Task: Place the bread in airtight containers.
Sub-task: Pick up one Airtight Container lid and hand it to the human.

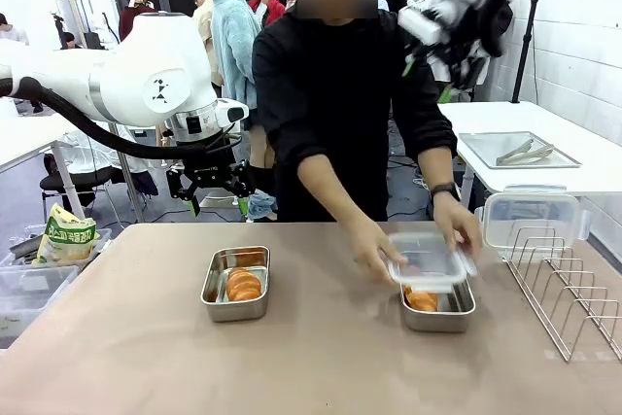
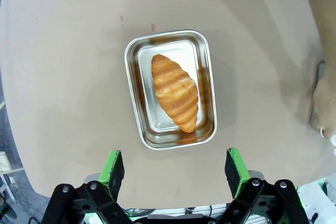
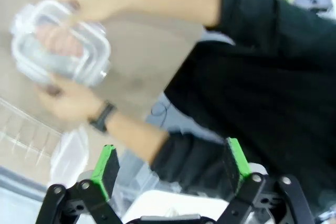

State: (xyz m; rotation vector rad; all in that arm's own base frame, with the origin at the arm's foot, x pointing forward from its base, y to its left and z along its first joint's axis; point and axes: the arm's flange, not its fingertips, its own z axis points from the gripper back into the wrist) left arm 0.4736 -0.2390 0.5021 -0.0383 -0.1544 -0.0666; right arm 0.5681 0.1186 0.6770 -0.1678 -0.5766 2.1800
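One bread roll (image 1: 243,285) lies in the left airtight container (image 1: 236,309), an uncovered steel box on the table. In the left wrist view the same roll (image 2: 175,92) lies at a slant in that container (image 2: 137,109), straight below my open left gripper (image 2: 176,169). The left gripper (image 1: 209,187) hangs high above the table's far left. A second roll (image 1: 421,299) sits in the right container (image 1: 442,319). The person's hands hold a clear lid (image 1: 431,259) over it. My right gripper (image 3: 170,163) is open, high up, looking down at the lid (image 3: 60,43).
A wire rack (image 1: 569,284) stands at the table's right edge, with a second clear lid (image 1: 530,216) behind it. A steel tray (image 1: 515,150) with tongs lies on the far side table. A snack bag (image 1: 66,235) sits in bins off the left edge.
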